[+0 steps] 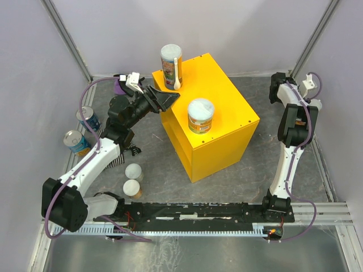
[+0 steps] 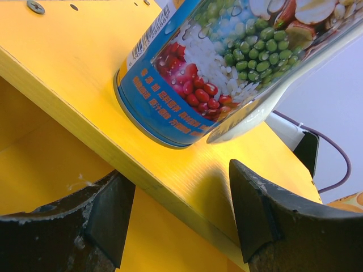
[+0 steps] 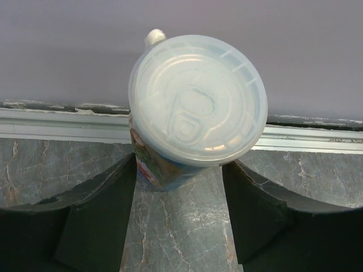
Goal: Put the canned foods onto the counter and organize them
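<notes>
The yellow counter (image 1: 227, 107) stands mid-table. A tall colourful can (image 1: 169, 65) with a white spoon on its side stands on the counter's far left corner. A shorter pale-lidded can (image 1: 201, 115) stands near its front. My left gripper (image 1: 165, 101) is open and empty at the counter's left edge, just short of the tall can (image 2: 227, 62); its fingers (image 2: 266, 215) straddle the counter's top board (image 2: 68, 73). My right gripper (image 1: 279, 85) is open at the far right. In its wrist view, a pale-lidded can (image 3: 195, 107) stands between the open right gripper's fingers, untouched.
Two blue-labelled tins (image 1: 88, 118) (image 1: 75, 141) stand at the left. Two small white-lidded tubs (image 1: 134, 171) (image 1: 131, 188) stand near the left arm. A purple cloth (image 1: 119, 86) lies at the far left. A wall and metal rail (image 3: 57, 116) run behind the right can.
</notes>
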Controlling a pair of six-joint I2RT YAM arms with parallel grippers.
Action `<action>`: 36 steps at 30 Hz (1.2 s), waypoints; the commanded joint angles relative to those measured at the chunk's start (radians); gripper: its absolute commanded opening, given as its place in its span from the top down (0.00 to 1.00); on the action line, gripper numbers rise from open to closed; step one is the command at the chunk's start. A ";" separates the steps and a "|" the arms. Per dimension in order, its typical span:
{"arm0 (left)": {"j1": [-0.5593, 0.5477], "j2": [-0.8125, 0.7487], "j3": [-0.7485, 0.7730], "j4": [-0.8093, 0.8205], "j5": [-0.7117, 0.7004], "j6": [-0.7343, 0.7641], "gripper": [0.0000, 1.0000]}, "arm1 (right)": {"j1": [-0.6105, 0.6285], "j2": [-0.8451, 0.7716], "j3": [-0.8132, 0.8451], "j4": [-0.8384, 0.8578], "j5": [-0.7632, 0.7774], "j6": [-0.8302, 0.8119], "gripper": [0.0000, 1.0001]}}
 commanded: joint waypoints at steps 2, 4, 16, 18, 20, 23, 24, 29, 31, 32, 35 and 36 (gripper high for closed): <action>-0.003 0.025 -0.008 -0.010 -0.013 0.018 0.28 | 0.020 -0.045 -0.020 0.099 0.029 -0.062 0.32; -0.002 0.025 -0.008 -0.009 -0.015 0.019 0.28 | 0.023 -0.046 -0.025 0.110 0.029 -0.070 0.32; -0.003 0.023 -0.005 -0.010 -0.009 0.022 0.28 | 0.079 -0.099 -0.066 0.111 0.045 -0.099 0.21; -0.003 0.022 0.000 -0.013 -0.006 0.022 0.28 | 0.087 -0.119 -0.072 0.101 0.043 -0.098 0.15; -0.001 0.021 0.003 -0.016 -0.004 0.021 0.27 | 0.095 -0.139 -0.072 0.088 0.038 -0.099 0.10; 0.000 0.020 0.010 -0.020 -0.005 0.018 0.27 | 0.104 -0.166 -0.052 0.052 0.021 -0.091 0.06; 0.000 0.022 0.015 -0.023 -0.003 0.017 0.27 | 0.107 -0.173 -0.038 0.033 0.018 -0.081 0.05; 0.002 0.039 0.074 -0.066 0.002 0.013 0.27 | 0.113 -0.191 0.064 -0.146 -0.025 0.039 0.04; 0.003 0.047 0.103 -0.090 0.002 0.009 0.27 | 0.112 -0.186 0.127 -0.232 -0.046 0.094 0.04; 0.003 0.052 0.119 -0.102 0.002 0.006 0.27 | 0.111 -0.178 0.170 -0.286 -0.063 0.126 0.03; 0.005 0.075 0.163 -0.140 -0.002 -0.002 0.27 | 0.108 -0.153 0.310 -0.446 -0.112 0.200 0.03; 0.004 0.082 0.175 -0.147 -0.001 -0.005 0.27 | 0.107 -0.146 0.347 -0.484 -0.125 0.223 0.03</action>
